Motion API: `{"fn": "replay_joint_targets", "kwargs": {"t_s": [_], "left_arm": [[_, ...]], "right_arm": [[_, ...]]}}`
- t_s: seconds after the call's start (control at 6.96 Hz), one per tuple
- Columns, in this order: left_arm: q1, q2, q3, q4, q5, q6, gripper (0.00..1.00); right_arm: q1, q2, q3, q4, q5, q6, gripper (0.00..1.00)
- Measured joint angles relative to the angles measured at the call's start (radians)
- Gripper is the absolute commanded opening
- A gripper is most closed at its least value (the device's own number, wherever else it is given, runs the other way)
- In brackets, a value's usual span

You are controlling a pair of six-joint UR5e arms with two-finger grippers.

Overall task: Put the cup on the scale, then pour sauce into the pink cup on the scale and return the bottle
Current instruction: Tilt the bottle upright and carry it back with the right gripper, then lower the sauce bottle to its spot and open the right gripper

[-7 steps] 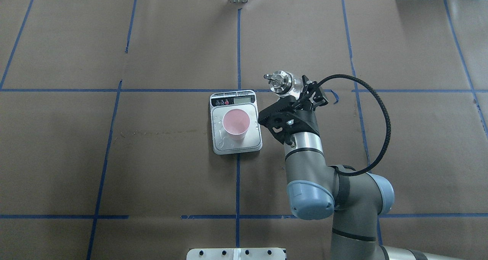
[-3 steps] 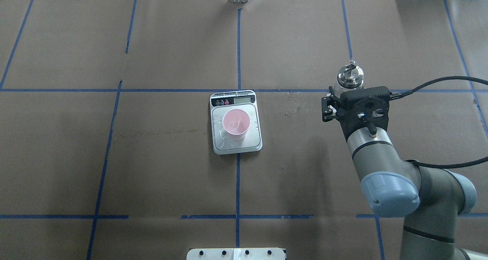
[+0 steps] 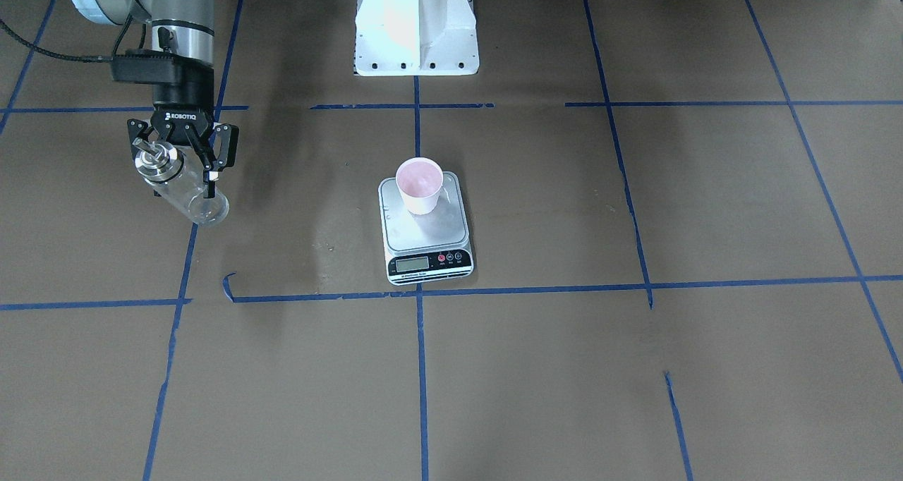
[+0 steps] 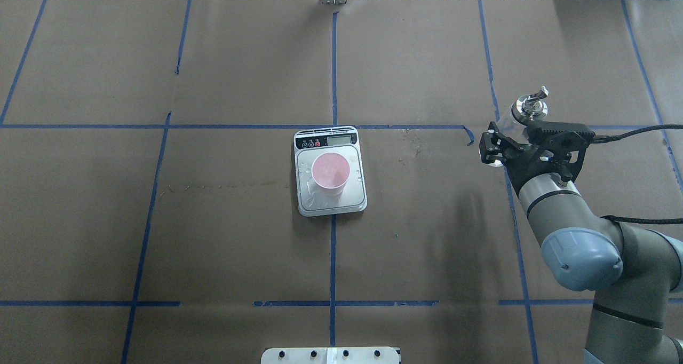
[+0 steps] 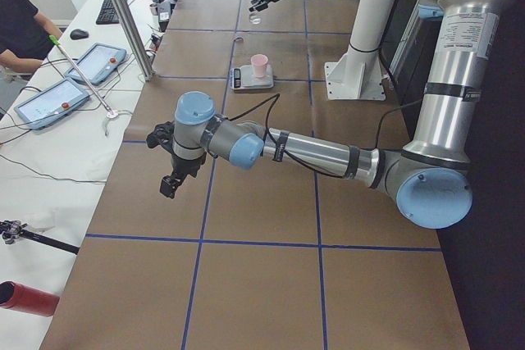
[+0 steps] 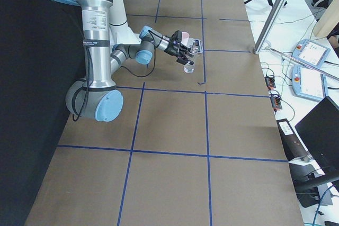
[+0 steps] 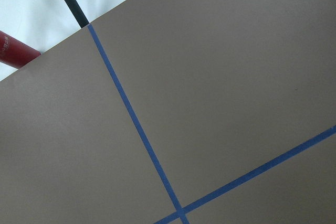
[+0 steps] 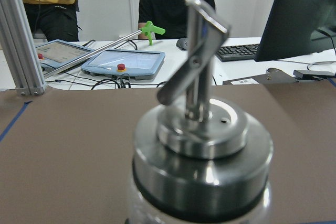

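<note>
Bottle (image 4: 526, 109) farther from scale (image 4: 352, 194), seemingly upright in right tool (image 3: 181, 178), spout up

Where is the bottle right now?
Overhead view: the bottle is on the right side, gripped by the right claw, well to the right of the scale and its cup.

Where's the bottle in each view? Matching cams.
Front-facing: bottle far left, in the right gripper.
Overhead: bottle far right, spout showing past the gripper.
Exterior left: top, at the far arm's tip.
Exterior right: upper middle, at the near arm's tip.
Left wrist: not in it.
Right wrist: fills the foreground, collar and spout.
Shared landmark: the scale, mid-table, holding the cup.
</note>
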Motion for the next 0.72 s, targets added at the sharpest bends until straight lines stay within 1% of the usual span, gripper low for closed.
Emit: {"fn": "replay_joint_targets", "kwargs": {"t_s": [0.29, 0.57, 0.72], "left_arm": [[0.0, -0.001, -0.006, 0.0, 0.001, 0.0, 1.0], [0.0, -0.001, -0.008, -0.001, 0.001, 0.0, 1.0], [0.0, -0.002, -0.008, -0.001, 0.001, 0.0, 1.0]], "right_arm": [[0.003, -0.019, -0.075, 0.04, -0.004, 0.051, 0.0], [0.001, -0.028, -0.14, 0.053, -0.032, 0.067, 0.0], [0.001, -0.03, -0.162, 0.086, -0.04, 0.071, 0.0]]}}
